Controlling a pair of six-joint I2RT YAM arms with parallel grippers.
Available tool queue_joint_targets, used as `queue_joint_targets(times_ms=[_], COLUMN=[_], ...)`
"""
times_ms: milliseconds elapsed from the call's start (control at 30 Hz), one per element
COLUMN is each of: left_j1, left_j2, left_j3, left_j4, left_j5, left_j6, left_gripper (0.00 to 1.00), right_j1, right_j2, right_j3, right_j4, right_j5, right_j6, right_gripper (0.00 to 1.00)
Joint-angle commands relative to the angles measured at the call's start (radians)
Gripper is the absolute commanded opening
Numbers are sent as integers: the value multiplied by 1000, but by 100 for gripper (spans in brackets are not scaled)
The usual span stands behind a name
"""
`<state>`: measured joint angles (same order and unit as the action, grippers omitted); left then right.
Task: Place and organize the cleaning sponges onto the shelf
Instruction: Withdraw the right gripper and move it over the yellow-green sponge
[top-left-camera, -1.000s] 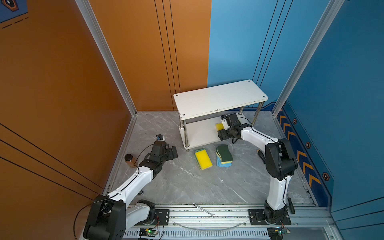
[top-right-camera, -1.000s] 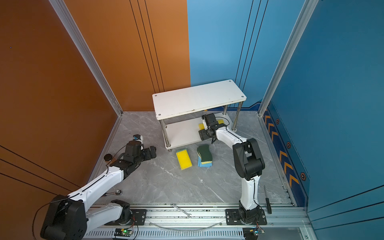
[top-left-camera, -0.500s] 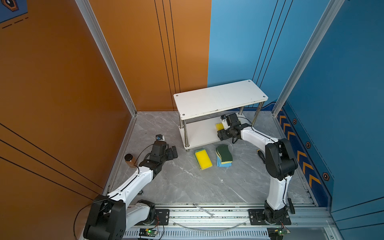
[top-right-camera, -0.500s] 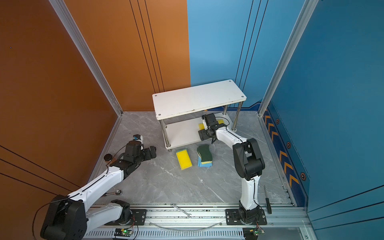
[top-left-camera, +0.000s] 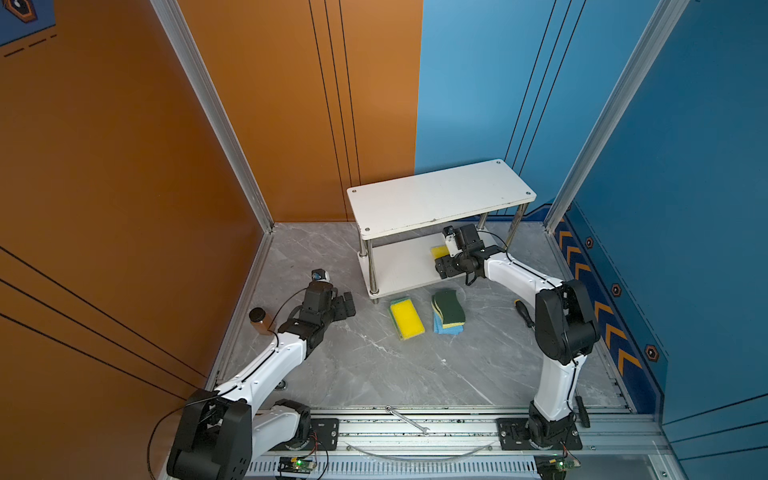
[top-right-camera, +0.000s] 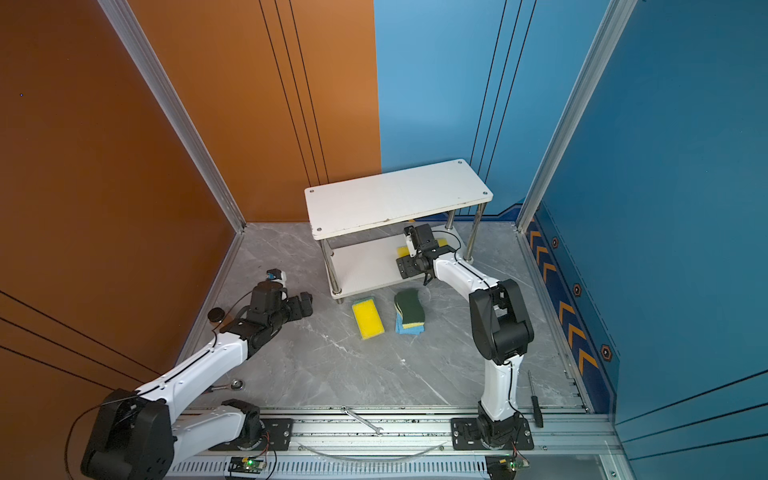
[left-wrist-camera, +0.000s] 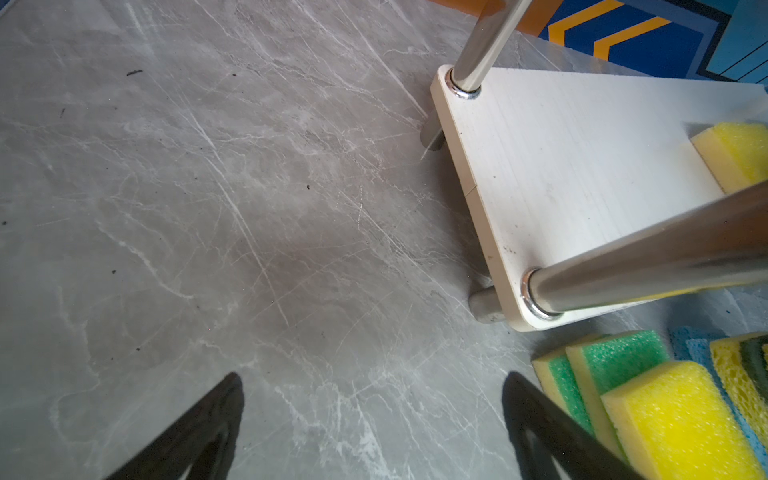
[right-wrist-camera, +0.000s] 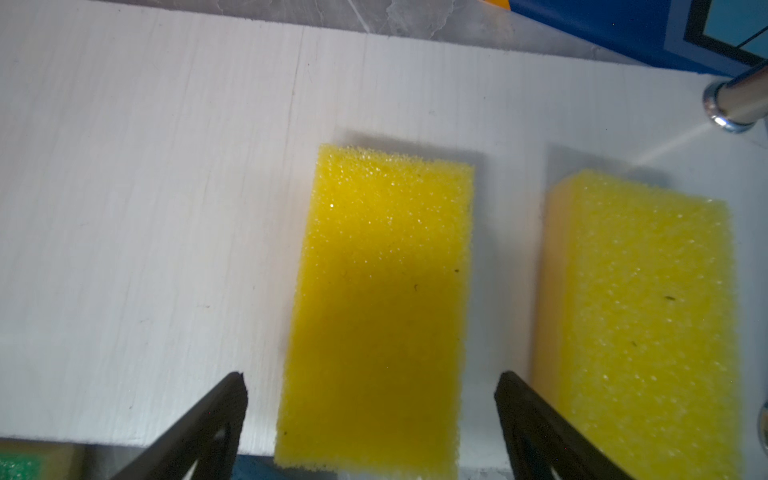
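- Yellow rectangular foam sponge (right-wrist-camera: 382, 299) lies on the white two-tier shelf's (right-wrist-camera: 145, 208) lower board, slightly overhanging the front edge.
- Right gripper (right-wrist-camera: 372, 376) wide, straddling it, clear; best withdrawn straight back, no dragging.

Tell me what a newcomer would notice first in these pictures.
The white two-tier shelf stands at the back. The right gripper is open over a yellow sponge on its lower board, beside a second yellow sponge. In front, on the grey floor, lie two bright piles: a yellow-topped stack and a dark-green-topped stack. The left gripper hangs open and empty to the left of the shelf.
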<state>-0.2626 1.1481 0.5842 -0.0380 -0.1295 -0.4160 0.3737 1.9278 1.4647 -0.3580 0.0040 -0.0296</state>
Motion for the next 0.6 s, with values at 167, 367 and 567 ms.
queue_joint_targets(times_ms=[167, 367, 567], left_j1=[3, 3, 1], left_j2=[11, 18, 33], left_j3=[26, 27, 34], left_j4=[-1, 8, 15], left_j5=[-7, -6, -1], left_j6=[11, 9, 5], left_gripper=[98, 98, 98], right_j1=[-1, 8, 24], right_j2=[-80, -132, -185], right_j3=[-52, -106, -161], right_j4=[-7, -1, -15], right_j5=[23, 28, 30], right_j6=[0, 7, 26], right_gripper=[93, 93, 93])
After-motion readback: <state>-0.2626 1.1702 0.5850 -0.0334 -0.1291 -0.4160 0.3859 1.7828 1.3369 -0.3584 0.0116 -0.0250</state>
